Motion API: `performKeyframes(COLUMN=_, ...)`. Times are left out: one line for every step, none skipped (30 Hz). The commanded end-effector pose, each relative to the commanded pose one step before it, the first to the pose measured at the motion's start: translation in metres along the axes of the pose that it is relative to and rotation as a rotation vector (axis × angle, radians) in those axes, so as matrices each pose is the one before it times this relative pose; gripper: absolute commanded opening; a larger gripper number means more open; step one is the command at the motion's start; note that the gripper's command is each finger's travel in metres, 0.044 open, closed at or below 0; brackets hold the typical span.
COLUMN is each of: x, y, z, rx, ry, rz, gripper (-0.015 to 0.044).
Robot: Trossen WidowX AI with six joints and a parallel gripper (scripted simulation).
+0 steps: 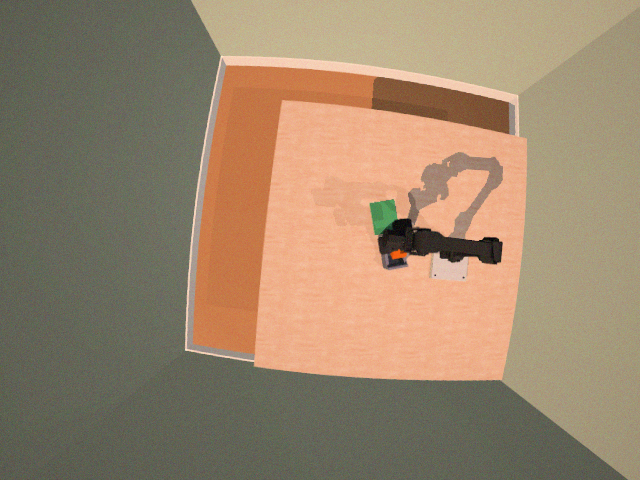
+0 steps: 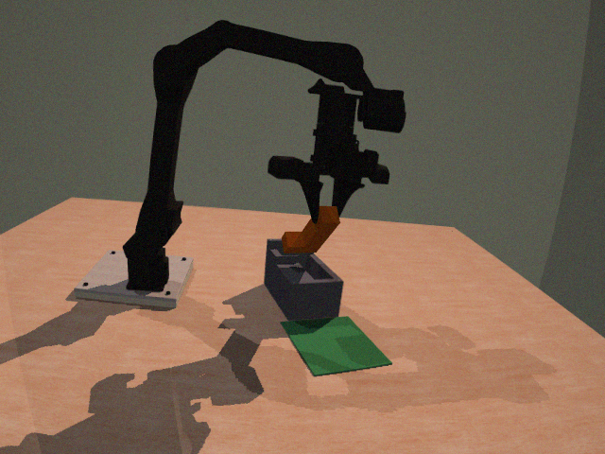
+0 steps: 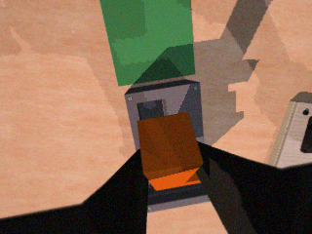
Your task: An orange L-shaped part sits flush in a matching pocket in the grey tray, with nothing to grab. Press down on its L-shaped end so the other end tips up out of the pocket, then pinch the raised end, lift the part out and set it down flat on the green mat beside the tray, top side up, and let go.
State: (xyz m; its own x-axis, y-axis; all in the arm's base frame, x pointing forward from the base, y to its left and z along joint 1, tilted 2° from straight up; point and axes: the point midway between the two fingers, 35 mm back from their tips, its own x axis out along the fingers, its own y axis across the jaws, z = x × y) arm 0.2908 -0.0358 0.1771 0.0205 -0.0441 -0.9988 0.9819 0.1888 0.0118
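Note:
The orange L-shaped part [image 1: 398,254] [image 2: 318,236] [image 3: 168,138] is steeply tilted, its pinched end high and its L-shaped end low. My gripper [image 2: 327,215] [image 3: 167,150] is shut on the raised end, one finger on each side. The part hangs over the grey tray [image 1: 395,267] [image 2: 312,298] [image 3: 175,93] and appears clear of it in the exterior view, with the pocket showing open below. In the wrist view the part hides much of the pocket. The green mat [image 1: 383,211] [image 2: 352,352] [image 3: 156,29] lies flat beside the tray's end, with nothing on it.
The tray's walls stand well above the table [image 1: 336,310] [image 2: 440,273]. My arm's pale base plate [image 1: 448,271] [image 2: 97,273] [image 3: 288,141] is to one side of the tray. Arm shadows cross the table and part of the mat.

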Motion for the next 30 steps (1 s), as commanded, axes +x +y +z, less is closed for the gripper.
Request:
performKeyframes(x=0.00051, y=-0.00111, z=0.01909, rx=-0.0003, ry=0.00234, rz=0.00068, gripper=0.0)
performKeyframes(x=0.00001, y=-0.00051, z=0.00453, rx=0.0, ry=-0.00036, rz=-0.00004, gripper=0.0)
performKeyframes(x=0.0, y=-0.00049, z=0.00451, rx=0.0, ry=-0.00036, rz=-0.00004, gripper=0.0)
performKeyframes(x=-0.00001, y=-0.00047, z=0.00451, rx=0.0, ry=-0.00036, rz=-0.00004, gripper=0.0)
performKeyframes(x=-0.00001, y=-0.00045, z=0.0045, rx=0.0, ry=-0.00036, rz=-0.00004, gripper=0.0)
performKeyframes(x=-0.00002, y=-0.00043, z=0.00449, rx=0.0, ry=-0.00035, rz=-0.00004, gripper=0.0)
performKeyframes(x=-0.00002, y=-0.00041, z=0.00447, rx=0.0, ry=-0.00035, rz=-0.00004, gripper=0.0)
performKeyframes(x=-0.00002, y=-0.00041, z=0.00446, rx=0.0, ry=-0.00035, rz=-0.00004, gripper=0.0)
performKeyframes(x=-0.00003, y=-0.00041, z=0.00444, rx=0.0, ry=-0.00035, rz=-0.00004, gripper=0.0)
performKeyframes(x=-0.00003, y=-0.00041, z=0.00442, rx=0.0, ry=-0.00035, rz=-0.00004, gripper=0.0)
performKeyframes(x=-0.00003, y=-0.00041, z=0.00439, rx=0.0, ry=-0.00034, rz=-0.00004, gripper=0.0)
performKeyframes(x=-0.00003, y=-0.0004, z=0.00437, rx=0.0, ry=-0.00034, rz=-0.00004, gripper=0.0)
performKeyframes(x=-0.00003, y=-0.00039, z=0.00434, rx=0.0, ry=-0.00034, rz=-0.00004, gripper=0.0)
performKeyframes(x=-0.00003, y=-0.00039, z=0.00431, rx=0.0, ry=-0.00034, rz=-0.00004, gripper=0.0)
performKeyframes(x=-0.00003, y=-0.00038, z=0.00429, rx=0.0, ry=-0.00033, rz=-0.00004, gripper=0.0)
performKeyframes(x=-0.00003, y=-0.00038, z=0.00426, rx=0.0, ry=-0.00033, rz=-0.00004, gripper=0.0)
performKeyframes(x=-0.00003, y=-0.00037, z=0.00424, rx=0.0, ry=-0.00033, rz=-0.00004, gripper=0.0)
performKeyframes(x=-0.00004, y=-0.00037, z=0.00421, rx=0.0, ry=-0.00033, rz=-0.00004, gripper=0.0)
performKeyframes(x=-0.00004, y=-0.00036, z=0.00419, rx=0.0, ry=-0.00032, rz=-0.00004, gripper=0.0)
performKeyframes(x=-0.00004, y=-0.00035, z=0.00417, rx=0.0, ry=-0.00032, rz=-0.00004, gripper=0.0)
performKeyframes(x=-0.00004, y=-0.00035, z=0.00416, rx=0.0, ry=-0.00032, rz=-0.00004, gripper=0.0)
performKeyframes(x=-0.00004, y=-0.00035, z=0.0042, rx=0.0, ry=-0.00032, rz=-0.00004, gripper=0.0)
performKeyframes(x=-0.00004, y=-0.00035, z=0.00426, rx=0.0, ry=-0.00033, rz=-0.00004, gripper=0.0)
performKeyframes(x=-0.00004, y=-0.00035, z=0.00433, rx=0.0, ry=-0.00033, rz=-0.00004, gripper=0.0)
performKeyframes(x=-0.00003, y=-0.00035, z=0.00408, rx=0.0, ry=-0.00031, rz=-0.00004, gripper=0.0)
performKeyframes(x=-0.00001, y=-0.0004, z=0.00399, rx=0.0, ry=-0.00031, rz=-0.00004, gripper=0.0)
performKeyframes(x=0.0, y=-0.00037, z=0.00332, rx=0.0, ry=-0.00026, rz=-0.00004, gripper=0.0)
performKeyframes(x=0.00001, y=-0.00026, z=0.00212, rx=0.0, ry=-0.00017, rz=-0.00003, gripper=0.0)
performKeyframes(x=0.0, y=-0.00009, z=0.00072, rx=0.0, ry=-0.00006, rz=-0.00001, gripper=0.0)
performKeyframes(x=0.0, y=0.0, z=0.0, rx=0.0, ry=0.0, rz=0.0, gripper=0.0)
